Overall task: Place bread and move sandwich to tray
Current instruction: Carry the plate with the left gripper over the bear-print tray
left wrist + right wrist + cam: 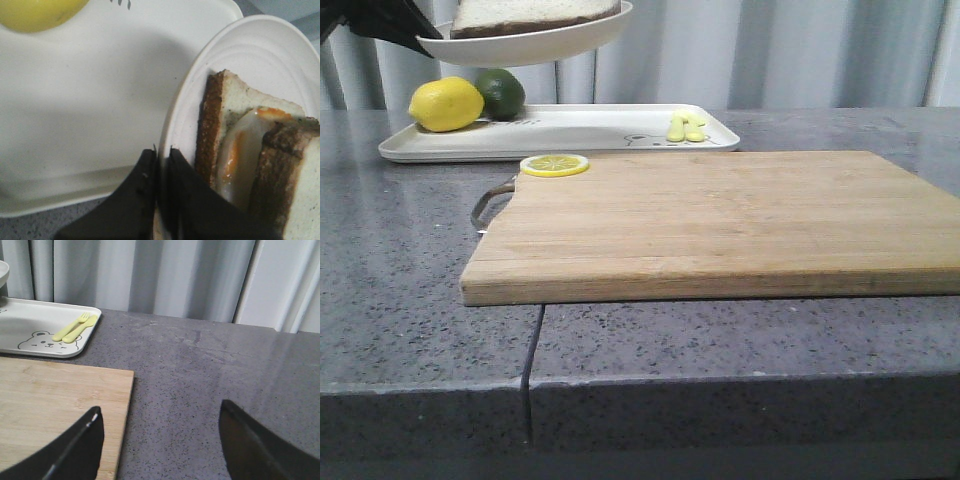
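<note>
Grey counter (410, 280), left gripper (161, 165) clamping raised sandwich (250, 150)

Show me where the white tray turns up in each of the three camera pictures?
Front view: the tray lies behind the cutting board, left of centre.
Left wrist view: the tray fills most of the picture, beneath the lifted plate.
Right wrist view: only its corner shows, at the left edge.
Shared landmark: the yellow fork and spoon in front and right wrist views.
</note>
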### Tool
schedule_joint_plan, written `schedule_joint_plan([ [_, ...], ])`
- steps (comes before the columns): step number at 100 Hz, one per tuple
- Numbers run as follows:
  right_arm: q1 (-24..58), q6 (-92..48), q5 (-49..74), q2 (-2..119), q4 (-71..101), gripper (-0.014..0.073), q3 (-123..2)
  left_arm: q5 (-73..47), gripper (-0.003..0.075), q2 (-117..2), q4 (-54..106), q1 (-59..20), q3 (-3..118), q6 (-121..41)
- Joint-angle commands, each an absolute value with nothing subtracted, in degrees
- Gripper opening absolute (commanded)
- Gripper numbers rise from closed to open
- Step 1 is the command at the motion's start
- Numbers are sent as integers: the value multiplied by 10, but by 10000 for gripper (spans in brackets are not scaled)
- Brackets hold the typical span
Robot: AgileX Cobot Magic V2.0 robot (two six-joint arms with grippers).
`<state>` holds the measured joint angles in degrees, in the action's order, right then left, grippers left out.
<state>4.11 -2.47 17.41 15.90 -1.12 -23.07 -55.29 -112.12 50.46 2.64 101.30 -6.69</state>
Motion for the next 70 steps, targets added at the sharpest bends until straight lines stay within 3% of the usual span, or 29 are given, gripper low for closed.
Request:
schedule_joint_plan([
  [1,37,-25,129,162,-15,498,-246,-563,-20,-1117,545,23,1075,-49],
  [28,37,-25,130,162,-15,498,-246,-570,-20,-1191,516,10,1164,-17],
  [70,37,-25,133,162,-15,498,-246,-554,-20,-1245,508,0,1206,-5],
])
